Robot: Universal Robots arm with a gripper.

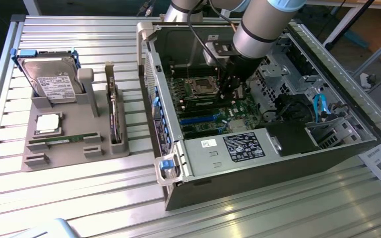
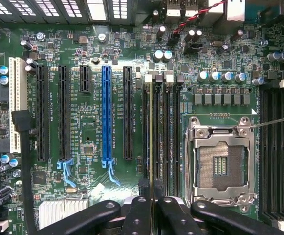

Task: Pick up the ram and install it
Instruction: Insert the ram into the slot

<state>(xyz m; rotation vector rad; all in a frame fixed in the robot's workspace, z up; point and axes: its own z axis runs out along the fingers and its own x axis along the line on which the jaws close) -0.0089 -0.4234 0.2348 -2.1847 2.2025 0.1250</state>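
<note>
Slatted metal workbench [image 1: 78,198] under bright light
Glare pools on the pale slats near the front edge; beyond the bench, at the exterior view's right, stand a wooden surface [image 1: 376,27] and slim metal legs [image 1: 347,25]

The arm [image 1: 265,27] is angled steeply downward. The tool [image 1: 231,91] is pointed straight down, and its fingers [image 2: 138,215] are clamped close together on the ram [image 2: 151,137].

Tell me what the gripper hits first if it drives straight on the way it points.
Probably the black memory slots on the green motherboard; the thin green ram stick held by the gripper lines up with them and would touch first. The gap is unclear.
</note>
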